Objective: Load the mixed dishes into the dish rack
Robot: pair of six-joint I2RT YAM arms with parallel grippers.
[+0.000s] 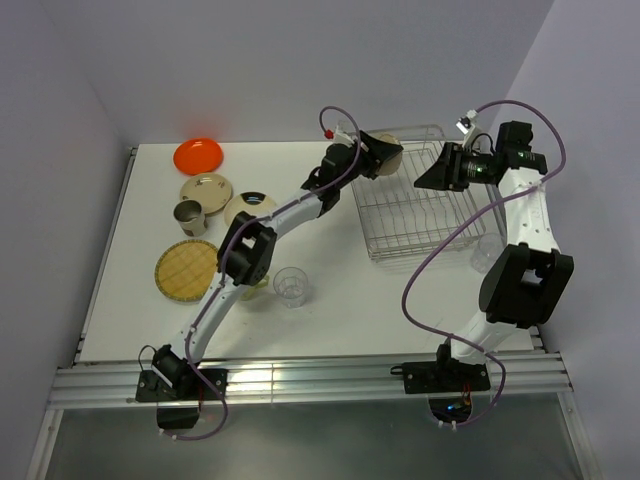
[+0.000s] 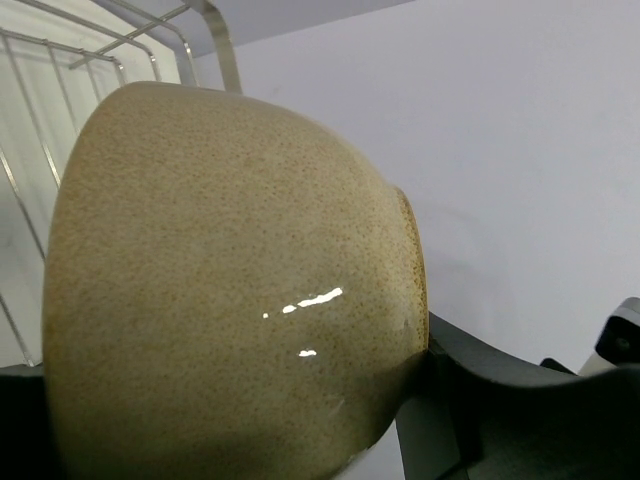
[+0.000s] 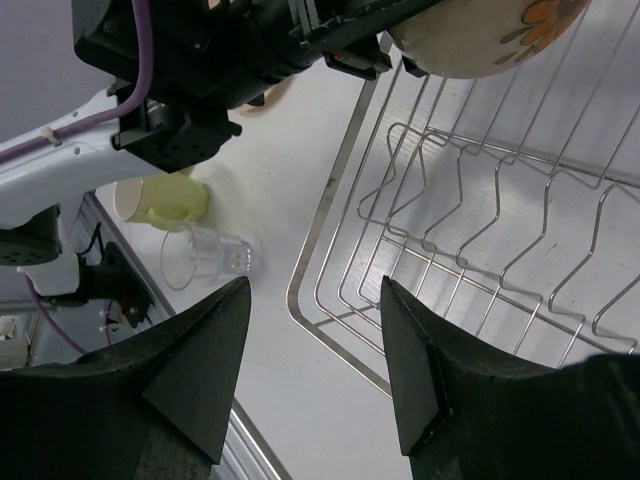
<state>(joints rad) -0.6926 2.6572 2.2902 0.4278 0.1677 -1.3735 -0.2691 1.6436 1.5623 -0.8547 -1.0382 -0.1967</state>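
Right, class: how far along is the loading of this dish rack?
Done: nothing; the dish rack holds no dishes. In hand: the left pincer holds the cream bowl over the rack's far corner. Left: orange plate, tan plate, marked cream plate, woven plate, yellow-green mug and clear glass on the table.

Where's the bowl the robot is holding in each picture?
Top external: the cream bowl is upper middle, at the dish rack's far left corner.
Left wrist: the bowl fills most of the picture, with rack wires at the top left.
Right wrist: the bowl is in the top right corner, above the rack.
Shared landmark: the silver rack wires.
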